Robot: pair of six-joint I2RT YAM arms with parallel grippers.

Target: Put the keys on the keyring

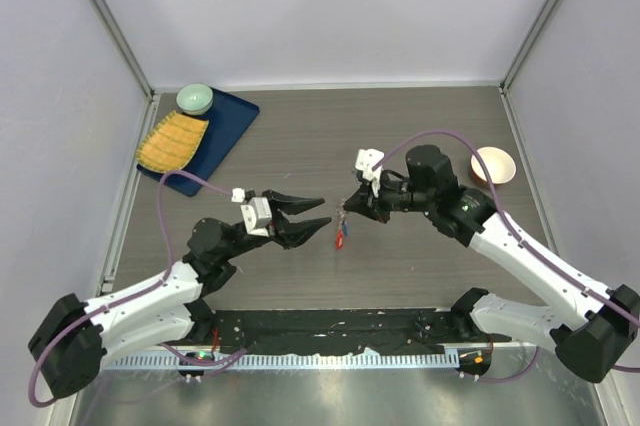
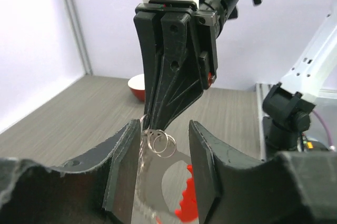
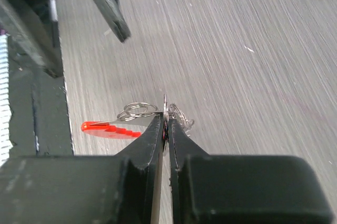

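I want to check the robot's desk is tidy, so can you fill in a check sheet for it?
Surface: grey wood-grain table.
Job's things: keyring with a red key and a blue key, hanging above the table.
Clutter: blue tray holding a green bowl and yellow mat; another bowl far right.
Pincers: right pincer shut on the keyring; left pincer open beside it.
Cables: purple cables looping along both arms.
Surroundings: pale walls, metal frame posts.
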